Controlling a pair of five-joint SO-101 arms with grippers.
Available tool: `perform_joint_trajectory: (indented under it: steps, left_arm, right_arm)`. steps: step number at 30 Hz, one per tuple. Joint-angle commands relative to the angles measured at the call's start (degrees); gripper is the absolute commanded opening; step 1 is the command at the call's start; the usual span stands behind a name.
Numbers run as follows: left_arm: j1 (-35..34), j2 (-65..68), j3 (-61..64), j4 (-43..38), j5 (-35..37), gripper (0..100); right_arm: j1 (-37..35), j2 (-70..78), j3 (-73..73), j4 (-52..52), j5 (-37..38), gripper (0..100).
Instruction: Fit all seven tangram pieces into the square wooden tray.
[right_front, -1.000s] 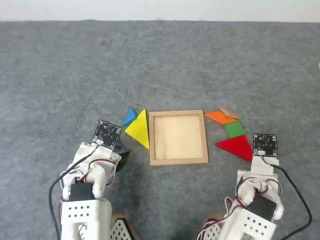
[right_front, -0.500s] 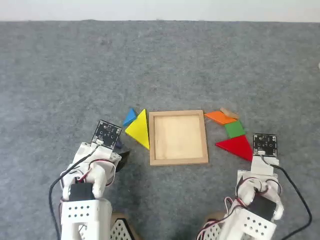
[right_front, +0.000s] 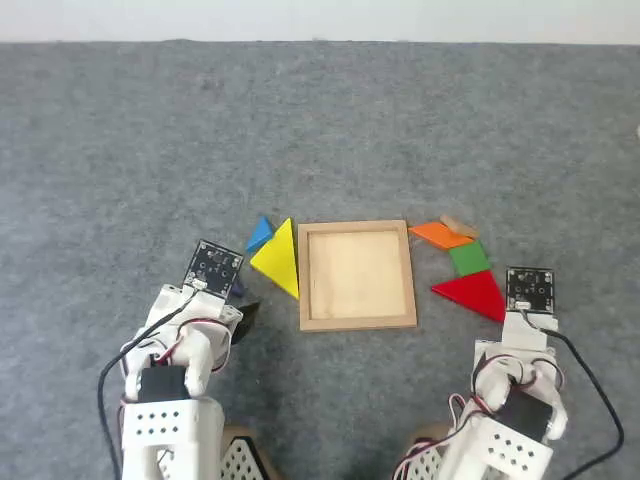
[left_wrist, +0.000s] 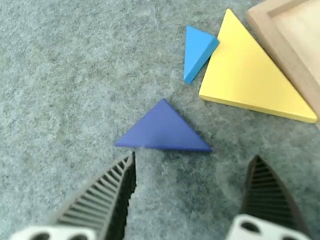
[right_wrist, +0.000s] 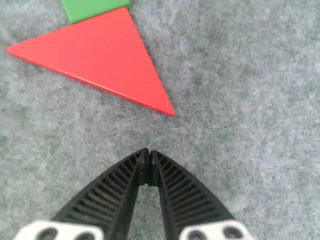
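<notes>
Yellow triangle (right_front: 278, 260) against tray (right_front: 304, 280); dark blue triangle (left_wrist: 162, 134) before parted left jaws

The high camera is sitting above the arms' bases, looking steeply down and toward the far edge of the grey table (right_front: 400, 130). From well off, it is taking in both arms at the near side, the wooden tray (right_front: 357, 322) at centre, and the pieces to its left and right.

The left wrist camera is riding close over the surface, looking past the left gripper (left_wrist: 194, 159) at the dark blue triangle (left_wrist: 162, 132), light blue triangle (left_wrist: 196, 47), yellow triangle (left_wrist: 250, 80) and a tray corner. The high view is sharing this patch left of the tray.

The right wrist camera is sitting equally close, looking past the right gripper (right_wrist: 149, 154) at the red triangle (right_wrist: 100, 55) and green square (right_wrist: 92, 7). The high view is sharing these right of the tray.
</notes>
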Motion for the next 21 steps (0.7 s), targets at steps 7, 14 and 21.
perform_joint_trajectory:
  steps: [7, 14, 21]
  left_arm:
    - [0.26, -0.62, -0.57, -1.23, -0.62, 33]
    - [0.26, -0.62, -0.57, -1.23, -0.62, 33]
    - [0.26, -0.62, -0.57, -1.23, -0.62, 33]
  right_arm:
    - [4.09, 0.04, -13.19, -11.03, 26.99, 0.9]
    - [1.71, 0.22, -18.64, -7.52, 23.82, 17.9]
    - [-5.67, 0.92, -20.66, -1.63, 21.54, 24.2]
